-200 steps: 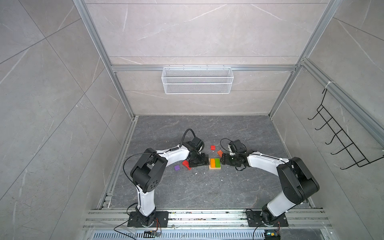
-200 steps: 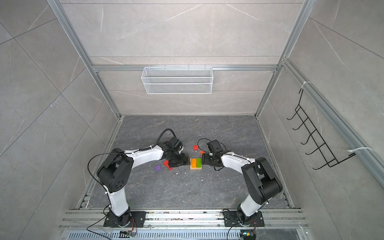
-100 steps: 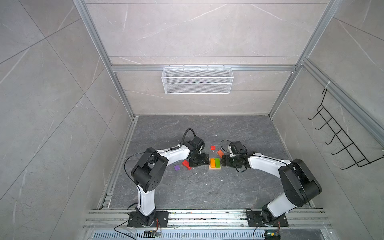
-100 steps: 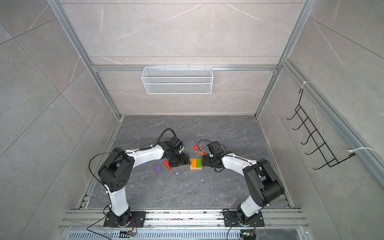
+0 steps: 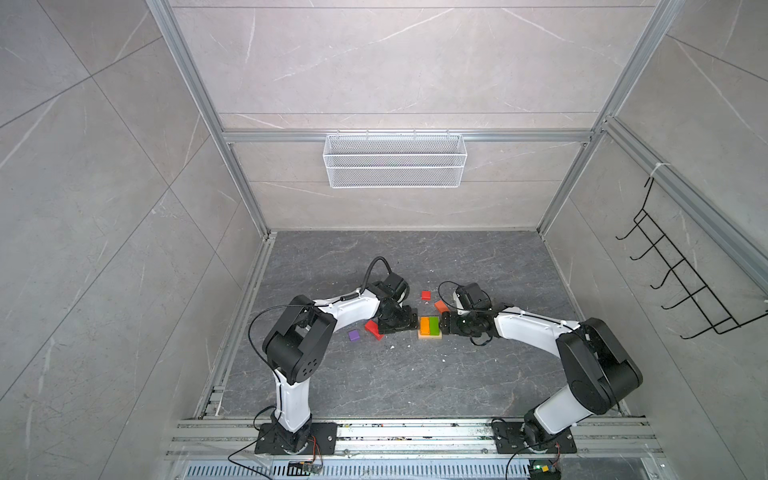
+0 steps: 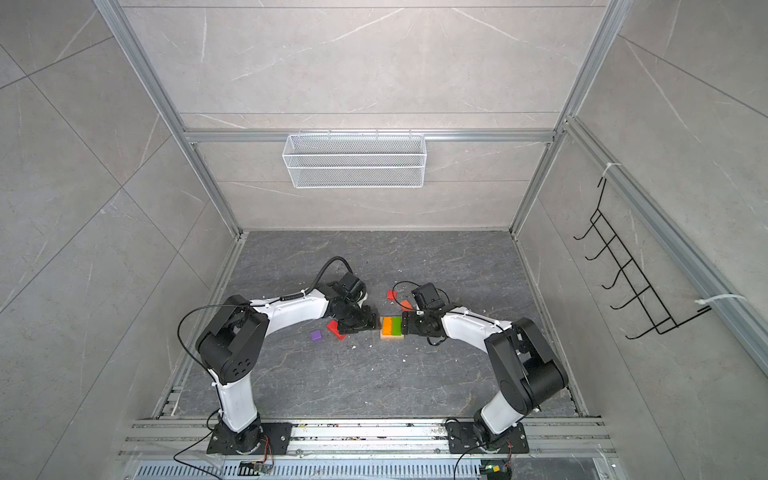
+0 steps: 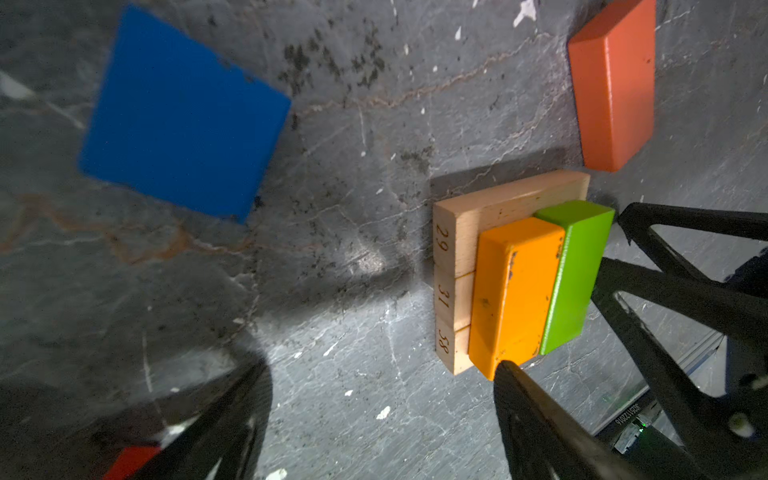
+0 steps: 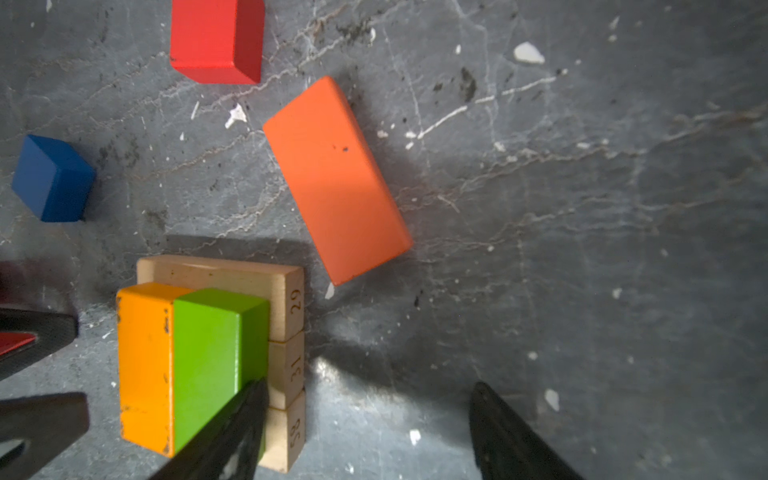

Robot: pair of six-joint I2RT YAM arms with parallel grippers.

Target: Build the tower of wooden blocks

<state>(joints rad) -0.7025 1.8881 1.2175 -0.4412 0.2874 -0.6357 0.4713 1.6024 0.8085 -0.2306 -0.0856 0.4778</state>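
at the middle of the dark stone-look floor (image 5: 374, 374): the tower (image 5: 429, 329) (image 6: 391, 328), two layers high. at the bottom, three tan bars (image 7: 451, 266) side by side, ends stamped 29, 31 and 58; across them an orange bar (image 7: 513, 291) and a green bar (image 7: 575, 270), flush against each other. left gripper (image 7: 380, 370) low at the orange side of the tower, jaws spread wide with nothing between them, one fingertip (image 7: 515, 386) right at the orange bar's end corner; touching or not, cannot tell. right gripper (image 8: 368, 386) low at the green side, likewise wide open and empty, one finger (image 8: 245, 411) overlapping the green bar's edge in the right wrist view. loose around the tower: an orange-red bar (image 8: 336, 178) flat just beyond the tan bars, a red cube (image 8: 208, 37) farther back, a blue cube (image 8: 52, 178) off the orange side, a red bar (image 5: 373, 329) just beside the left gripper, and a purple cube (image 5: 353, 335) farther out on that same side, apart from everything else.
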